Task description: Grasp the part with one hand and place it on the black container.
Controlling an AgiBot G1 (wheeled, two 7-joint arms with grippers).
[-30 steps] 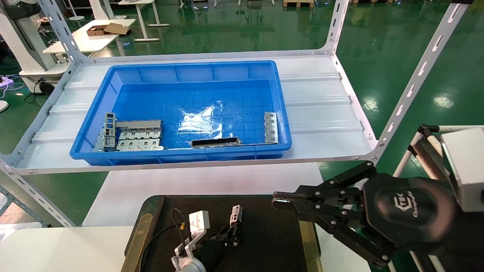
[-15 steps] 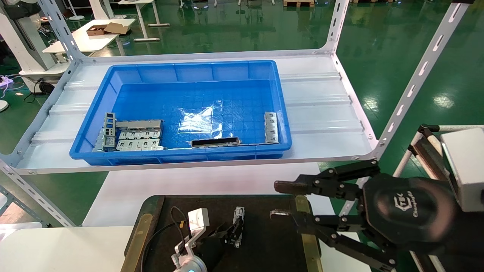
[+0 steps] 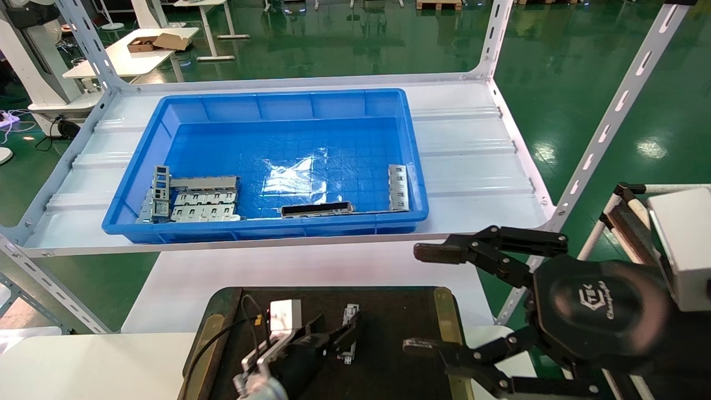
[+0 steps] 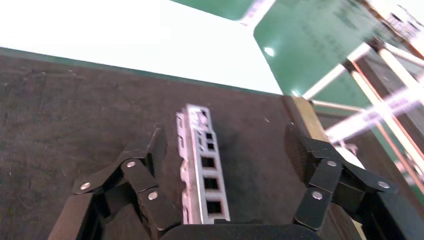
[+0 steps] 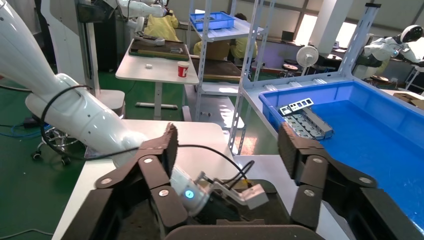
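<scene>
Part lies on the tray, between the left gripper's wide-open fingers.
The part (image 4: 200,165) seems to rest flat on the tray (image 3: 400,333), long axis running away from the left gripper (image 4: 225,145); the right gripper (image 3: 439,300) hangs wide just beside.

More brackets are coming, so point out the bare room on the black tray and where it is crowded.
The black container is bare between the part and its right brass edge, and along its far edge. The near-left is crowded: the open left end effector straddles the part there. The open right end effector hovers at the right edge.
</scene>
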